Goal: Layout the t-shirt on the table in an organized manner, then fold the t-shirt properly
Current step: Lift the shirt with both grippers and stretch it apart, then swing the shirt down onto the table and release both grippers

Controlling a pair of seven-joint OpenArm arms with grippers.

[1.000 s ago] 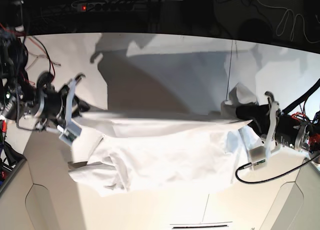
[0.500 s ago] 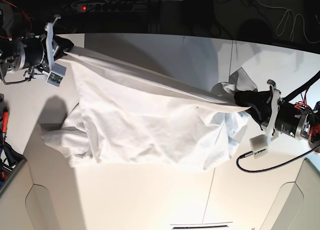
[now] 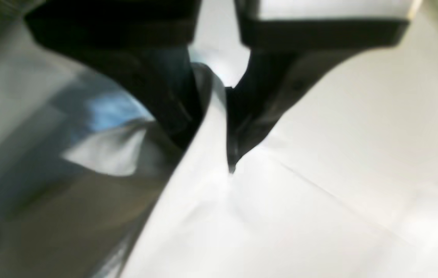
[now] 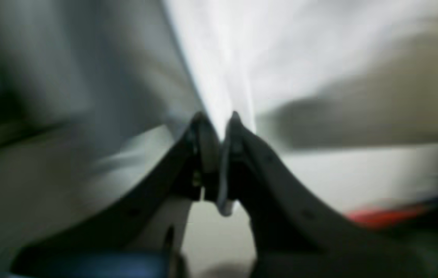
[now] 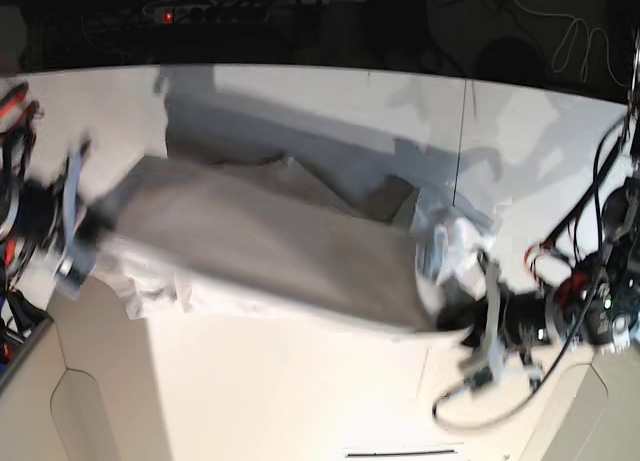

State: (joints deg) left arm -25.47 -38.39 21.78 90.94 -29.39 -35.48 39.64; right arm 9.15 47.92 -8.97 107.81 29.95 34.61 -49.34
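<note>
The t-shirt [image 5: 270, 251] hangs stretched between the two arms above the table [image 5: 300, 401], a broad sheet of white cloth spanning from the base view's left side to its right, its lower edge sagging toward the tabletop and throwing a shadow on the surface behind it. The left tool [image 3: 219, 127] is pressed together on a fold of the shirt, the cloth running out from between its dark fingers [image 3: 172, 100]. The right tool [image 4: 219, 154] likewise pinches a thin edge of the white fabric between its closed tips. Both wrist views are blurred. A thin dark seam [image 5: 461, 131] crosses the table.
</note>
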